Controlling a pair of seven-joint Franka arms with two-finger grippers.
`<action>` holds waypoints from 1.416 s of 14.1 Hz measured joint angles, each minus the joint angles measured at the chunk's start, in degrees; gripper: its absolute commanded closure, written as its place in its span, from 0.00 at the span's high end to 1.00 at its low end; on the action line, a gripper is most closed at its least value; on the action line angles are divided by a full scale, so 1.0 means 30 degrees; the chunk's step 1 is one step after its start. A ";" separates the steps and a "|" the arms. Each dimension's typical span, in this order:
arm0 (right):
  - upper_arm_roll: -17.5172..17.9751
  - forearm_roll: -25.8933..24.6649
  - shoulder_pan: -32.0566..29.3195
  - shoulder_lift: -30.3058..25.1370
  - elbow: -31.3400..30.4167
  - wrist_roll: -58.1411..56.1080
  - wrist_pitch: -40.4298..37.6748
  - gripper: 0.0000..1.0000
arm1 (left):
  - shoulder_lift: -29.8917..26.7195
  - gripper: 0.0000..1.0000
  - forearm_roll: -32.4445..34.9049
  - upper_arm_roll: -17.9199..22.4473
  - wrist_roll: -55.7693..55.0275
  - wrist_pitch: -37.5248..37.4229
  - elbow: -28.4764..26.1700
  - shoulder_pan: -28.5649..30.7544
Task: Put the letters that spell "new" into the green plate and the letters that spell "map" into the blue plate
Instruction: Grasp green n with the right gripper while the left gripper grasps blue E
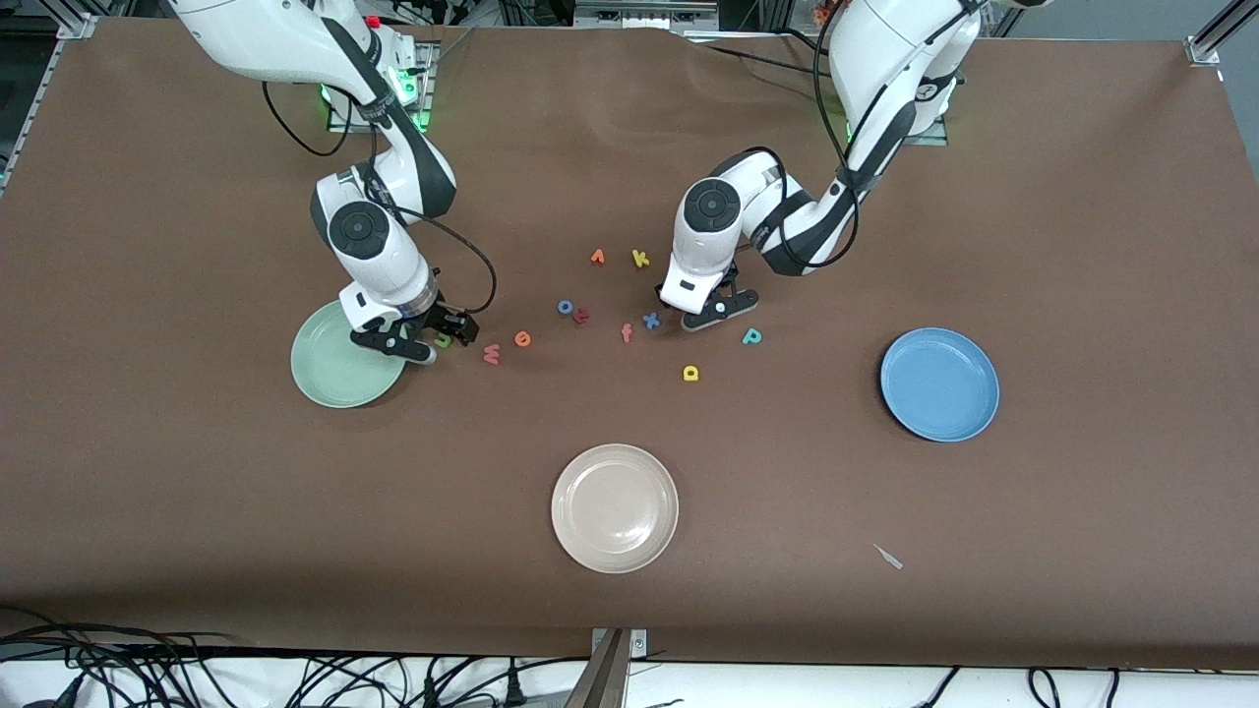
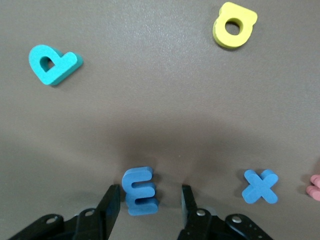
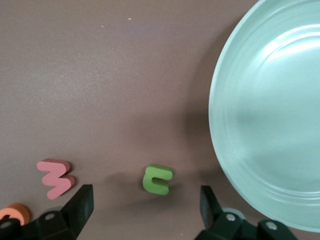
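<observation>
My left gripper [image 1: 718, 310] is down at the table, toward the blue plate [image 1: 939, 384] from the blue x [image 1: 650, 320]. Its jaws stand partly closed around the blue m [image 2: 141, 192]: one finger is right against it and a gap shows at the other. The teal p [image 1: 751, 336] and yellow a [image 1: 690, 373] lie close by. My right gripper [image 1: 433, 334] is low beside the green plate [image 1: 334, 379], wide open with the green n [image 3: 158, 179] between its fingers, untouched. The salmon w [image 1: 491, 354] and orange e [image 1: 522, 339] lie just past it. The m is hidden in the front view.
A beige plate [image 1: 615, 507] sits nearer the front camera. Other loose letters lie mid-table: blue o [image 1: 566, 307], salmon f [image 1: 627, 333], orange v-like letter [image 1: 597, 257], yellow k [image 1: 640, 259]. A small pale scrap [image 1: 888, 557] lies near the front edge.
</observation>
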 measured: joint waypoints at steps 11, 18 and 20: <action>-0.0058 -0.0052 -0.0008 0.0328 0.0001 0.0132 0.0460 0.72 | -0.0024 0.02 0.0001 0.0038 0.0051 -0.0581 0.0262 0.0046; -0.0251 -0.0124 -0.0030 0.0641 0.0001 0.0132 0.0759 0.56 | -0.0074 0.02 0.0084 0.0220 0.6052 -0.7819 0.3778 0.2185; -0.0252 -0.0128 -0.0030 0.0659 0.0001 0.0132 0.0764 0.43 | -0.0085 0.02 0.0085 0.0229 0.8737 -0.9397 0.4563 0.3212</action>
